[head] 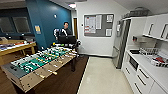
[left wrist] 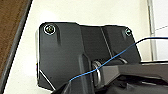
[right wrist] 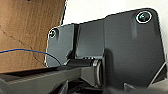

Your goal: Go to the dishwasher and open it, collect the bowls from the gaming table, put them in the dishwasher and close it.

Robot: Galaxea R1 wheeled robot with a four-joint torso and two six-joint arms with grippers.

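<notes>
Gaming table (head: 41,66): green field with rods, left of the pale floor (head: 105,77).
Person (head: 65,31): behind the table's far end.
Counter (head: 152,68): across the floor from the table.
Pincers: openness cannot be told.

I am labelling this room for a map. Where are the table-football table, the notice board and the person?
table-football table (head: 37,62), head view, green field.
notice board (head: 98,25), head view, grey panel between papers.
person (head: 65,31), head view, dark torso.

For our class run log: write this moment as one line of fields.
place: break room | left: table-football table, green field | behind it: person | right: white counter, dish rack | floor: pale tile ahead | pincers: cannot tell
</notes>
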